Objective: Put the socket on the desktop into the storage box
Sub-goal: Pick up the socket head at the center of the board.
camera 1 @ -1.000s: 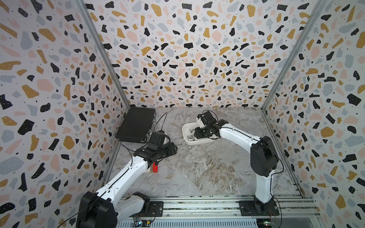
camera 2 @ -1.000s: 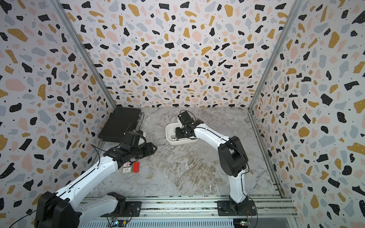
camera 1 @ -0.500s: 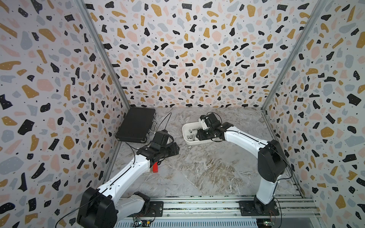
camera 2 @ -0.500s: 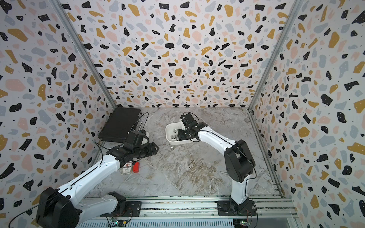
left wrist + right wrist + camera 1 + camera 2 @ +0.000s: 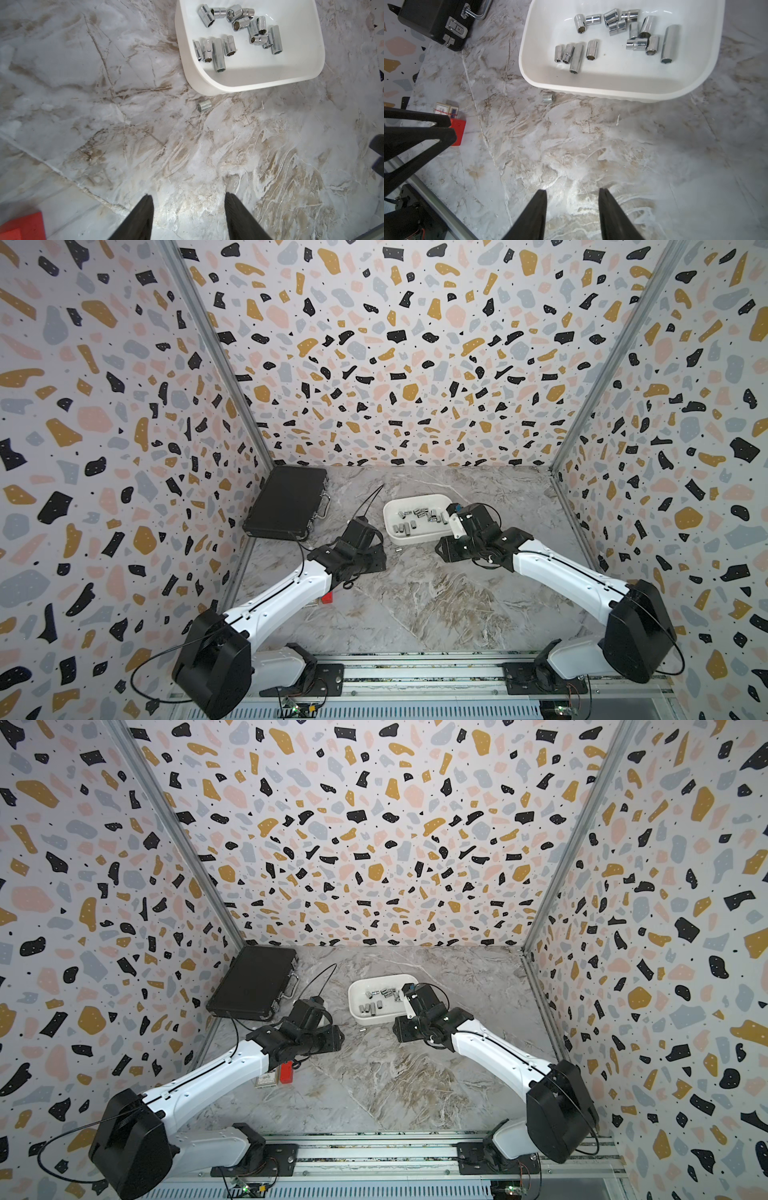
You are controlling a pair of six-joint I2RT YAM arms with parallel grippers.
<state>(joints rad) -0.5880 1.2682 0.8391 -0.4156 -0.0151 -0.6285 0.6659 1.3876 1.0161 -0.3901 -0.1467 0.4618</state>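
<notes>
1. Left wrist view: the left gripper (image 5: 188, 195) has its two black fingers (image 5: 141, 218) parted with nothing between them, over bare desktop (image 5: 104, 145).
2. The right gripper (image 5: 572, 190) is likewise parted and empty in its own wrist view, also over bare marble.
3. Outward from both lies one loose socket (image 5: 204, 105), a short chrome cylinder on its side. In a top view the socket (image 5: 398, 549) sits between the two wrists, at 3 o'clock of the left one and 9 o'clock of the right one.
4. It lies at about 7 o'clock of the storage box (image 5: 385, 516), just beside the near wall, with a sliver of marble between them. The stored sockets (image 5: 239, 27) cluster inside.
5. Judged step: the approach to the last loose piece. Either arm could take it.
6. The next move calls for one gripper to advance and drop so its fingers straddle the cylinder. It should close gently, since a round body may roll and the wall leaves little room. Then it lifts over the rim toward 12 o'clock and lets go.
7. The black case (image 5: 286, 502) at 10 o'clock of the desktop and the red block (image 5: 286, 1071) at 8 o'clock play no part.
</notes>
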